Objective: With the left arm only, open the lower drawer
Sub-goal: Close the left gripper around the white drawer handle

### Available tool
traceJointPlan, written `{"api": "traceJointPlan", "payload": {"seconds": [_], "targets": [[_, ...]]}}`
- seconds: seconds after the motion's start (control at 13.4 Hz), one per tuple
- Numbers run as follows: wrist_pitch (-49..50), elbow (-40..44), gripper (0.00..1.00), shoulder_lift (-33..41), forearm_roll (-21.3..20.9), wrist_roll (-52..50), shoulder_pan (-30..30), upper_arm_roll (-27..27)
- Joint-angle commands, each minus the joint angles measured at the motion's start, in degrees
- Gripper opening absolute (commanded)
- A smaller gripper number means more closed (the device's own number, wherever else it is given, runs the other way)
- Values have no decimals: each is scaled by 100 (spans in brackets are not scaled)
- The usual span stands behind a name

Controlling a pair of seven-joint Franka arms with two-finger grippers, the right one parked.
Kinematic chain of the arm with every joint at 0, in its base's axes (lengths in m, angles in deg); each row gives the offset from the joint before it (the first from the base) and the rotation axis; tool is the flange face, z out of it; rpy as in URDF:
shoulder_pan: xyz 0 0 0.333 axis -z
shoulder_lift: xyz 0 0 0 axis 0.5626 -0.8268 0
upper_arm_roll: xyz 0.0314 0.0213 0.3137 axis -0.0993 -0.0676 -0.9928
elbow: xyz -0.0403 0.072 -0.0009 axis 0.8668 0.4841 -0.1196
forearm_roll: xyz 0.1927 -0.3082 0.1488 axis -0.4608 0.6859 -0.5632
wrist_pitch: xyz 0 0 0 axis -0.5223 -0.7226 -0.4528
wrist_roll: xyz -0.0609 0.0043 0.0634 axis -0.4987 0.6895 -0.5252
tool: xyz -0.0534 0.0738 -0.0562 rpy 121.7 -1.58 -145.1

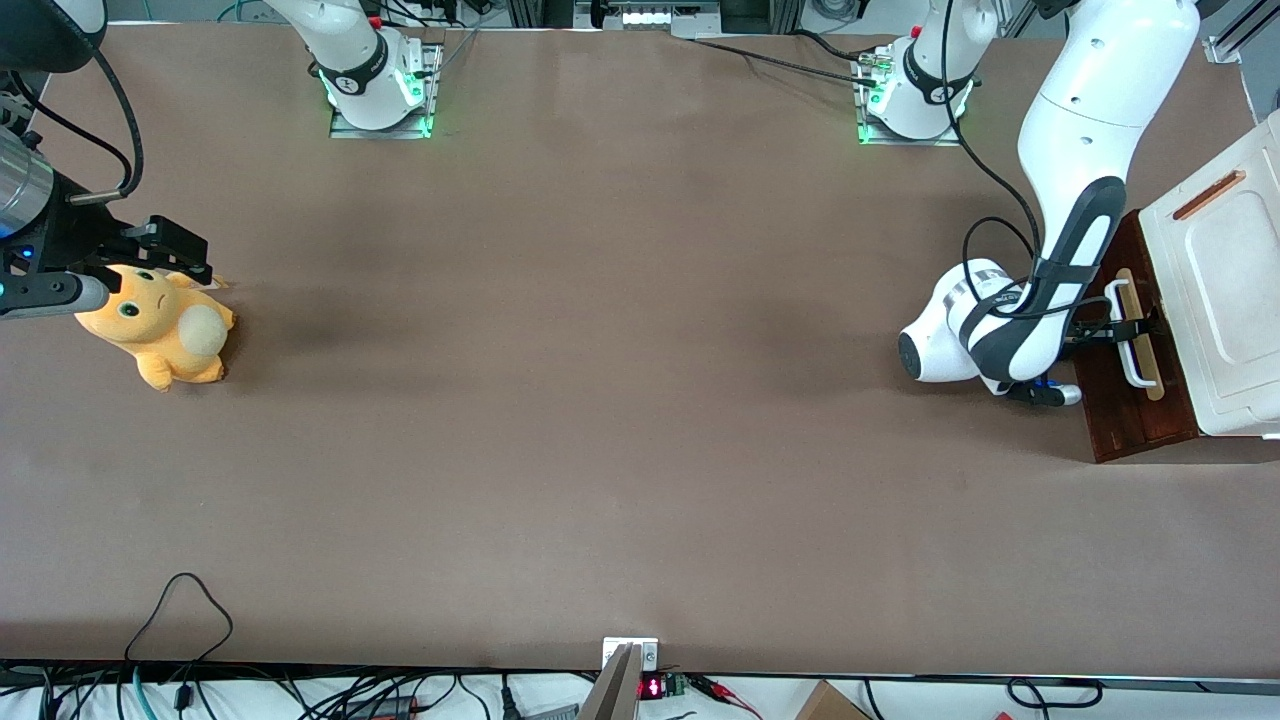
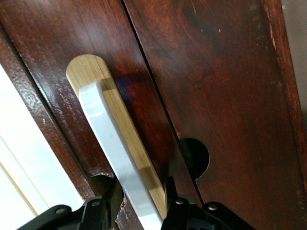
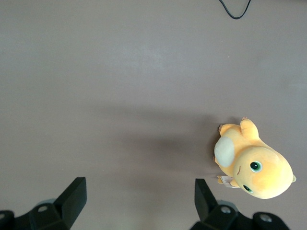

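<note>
Glossy white left arm (image 1: 1075, 110), dark grey inset panel, looping black cable, small black hand (image 1: 1125, 330)

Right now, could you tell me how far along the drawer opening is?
Reaching looks done: the left arm has its gripper at the white bar handle, jaws on either side of it. The lower drawer looks shut. Pulling it open remains.

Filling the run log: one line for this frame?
phase: grasping | gripper: fingers either side of white bar handle | lower drawer: not clearly open
</note>
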Motion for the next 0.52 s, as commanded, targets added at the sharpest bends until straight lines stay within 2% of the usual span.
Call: {"api": "traceJointPlan", "payload": {"seconds": [0.0,0.45], "targets": [[33,31,41,-26,-106,2,-25,43],[33,31,39,-52,-106,-15,-7,43]]}}
